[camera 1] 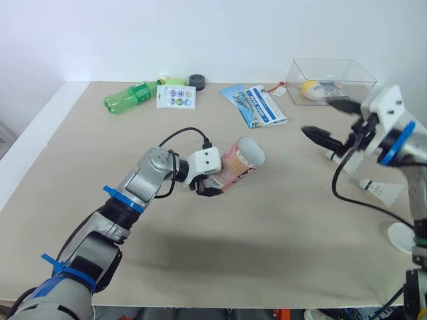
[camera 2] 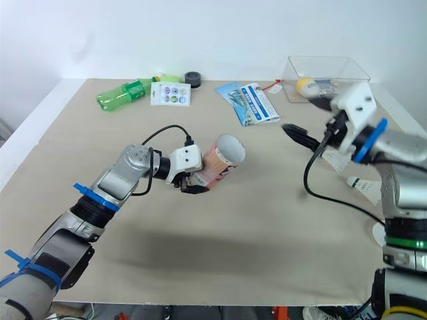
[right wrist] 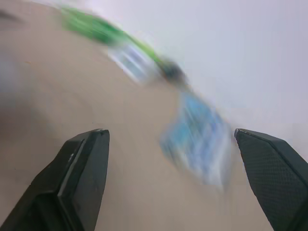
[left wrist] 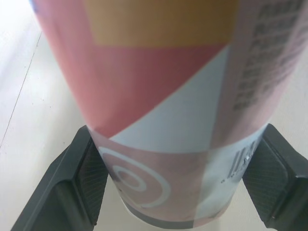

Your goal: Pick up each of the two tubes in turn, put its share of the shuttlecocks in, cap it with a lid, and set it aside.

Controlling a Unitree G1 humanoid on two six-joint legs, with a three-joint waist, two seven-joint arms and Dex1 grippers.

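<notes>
My left gripper (camera 1: pixel 209 184) is shut on a pink, red and white tube (camera 1: pixel 237 162), holding it tilted above the table's middle with its open mouth facing right. In the left wrist view the tube (left wrist: pixel 163 96) sits between the black pads (left wrist: pixel 91 178). My right gripper (camera 1: pixel 332 121) hangs open above the table's right side, nothing between its fingers (right wrist: pixel 82 168). One white shuttlecock (camera 1: pixel 383 192) lies on the table below the right arm, and another (camera 1: pixel 345 161) is partly hidden behind it. A white lid (camera 1: pixel 402 237) lies near the right edge.
Along the far edge lie a green bottle (camera 1: pixel 130 97), a white card (camera 1: pixel 176 97), a black roll (camera 1: pixel 196 81) and a blue brochure (camera 1: pixel 253 105). A clear box (camera 1: pixel 330 79) at the back right holds a yellow ball (camera 1: pixel 311 87).
</notes>
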